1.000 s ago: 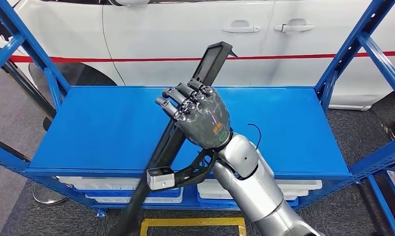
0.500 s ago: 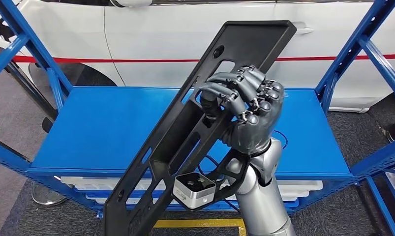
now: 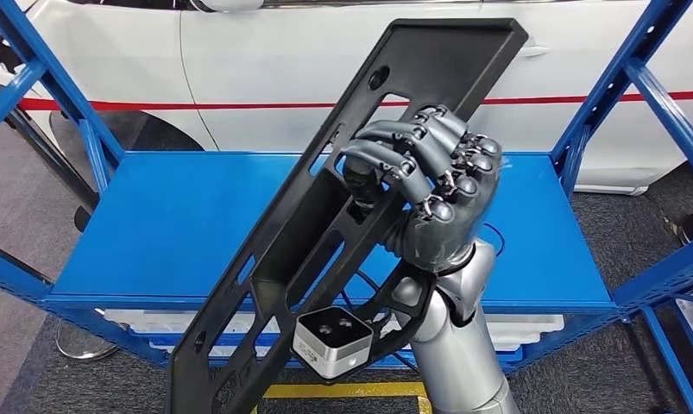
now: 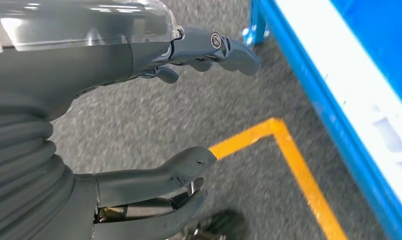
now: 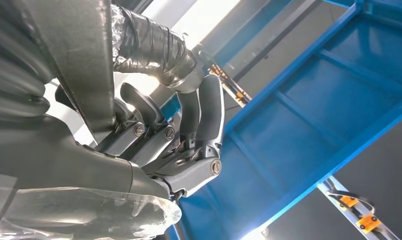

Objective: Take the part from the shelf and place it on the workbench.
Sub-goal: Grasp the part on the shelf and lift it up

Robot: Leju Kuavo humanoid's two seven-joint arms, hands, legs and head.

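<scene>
The left hand [image 4: 138, 125] hangs over grey floor with a yellow line [image 4: 294, 165], fingers [image 4: 224, 47] apart and holding nothing. In the head view the part [image 3: 325, 224], a long flat black plastic panel with a raised rim, round holes and rectangular cut-outs, tilts from low left to high right, raised above the blue shelf [image 3: 170, 224]. The right hand [image 3: 429, 190] grips it by its upper half, fingers [image 3: 386, 147] curled through a cut-out. A white car [image 3: 274, 69] stands behind the shelf.
</scene>
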